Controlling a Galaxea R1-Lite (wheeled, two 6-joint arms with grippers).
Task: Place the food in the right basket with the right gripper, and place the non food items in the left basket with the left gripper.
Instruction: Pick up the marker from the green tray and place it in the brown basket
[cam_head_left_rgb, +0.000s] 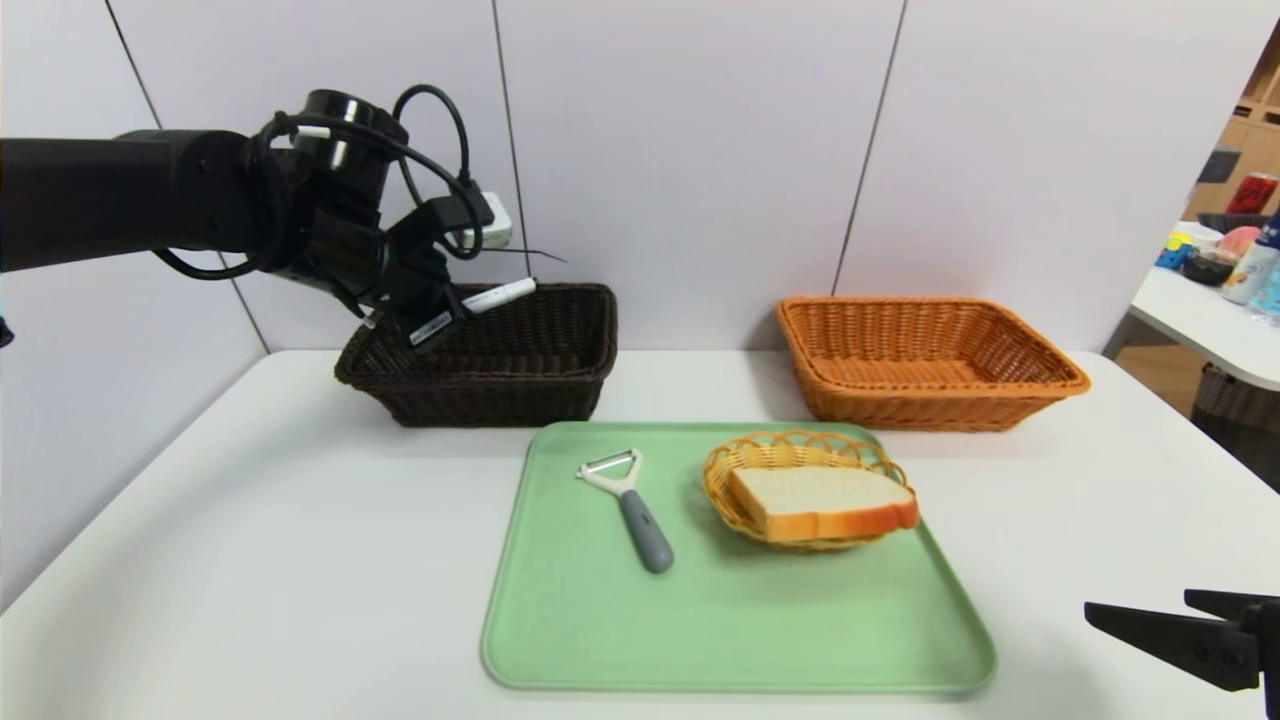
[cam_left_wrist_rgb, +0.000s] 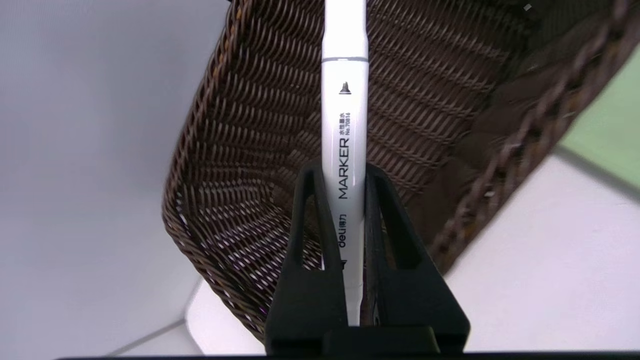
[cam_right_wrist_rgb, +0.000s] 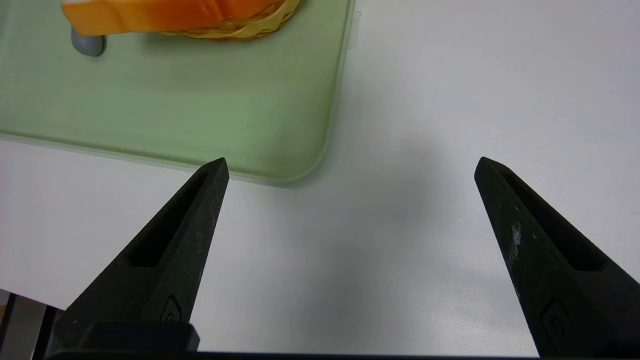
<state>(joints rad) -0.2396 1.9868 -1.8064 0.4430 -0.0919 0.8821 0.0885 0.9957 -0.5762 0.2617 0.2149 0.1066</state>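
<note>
Over the near-left corner of the dark left basket (cam_head_left_rgb: 500, 350) the left gripper (cam_head_left_rgb: 425, 325) is clamped tight on the marker (cam_left_wrist_rgb: 344, 150), a light, stiff, slick barrel pinched low on its body. Nothing blocks the drop. On the green tray (cam_head_left_rgb: 600, 640) wait the peeler (cam_head_left_rgb: 628, 505) and bread (cam_head_left_rgb: 825, 500) in its oval basket (cam_head_left_rgb: 745, 455); the right gripper (cam_right_wrist_rgb: 350, 167) hangs wide and empty, short of the right basket (cam_head_left_rgb: 930, 350).

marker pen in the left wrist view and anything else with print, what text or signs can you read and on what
"MARKER" on the marker pen, held in the left gripper.
"deli" on the pen, nearer the gripper.
"No.70816" on the pen: small, uncertain; the characters beside it are unreadable.
Small black nib symbol on the pen.
Sticker on the left gripper, head view: unreadable.
</note>
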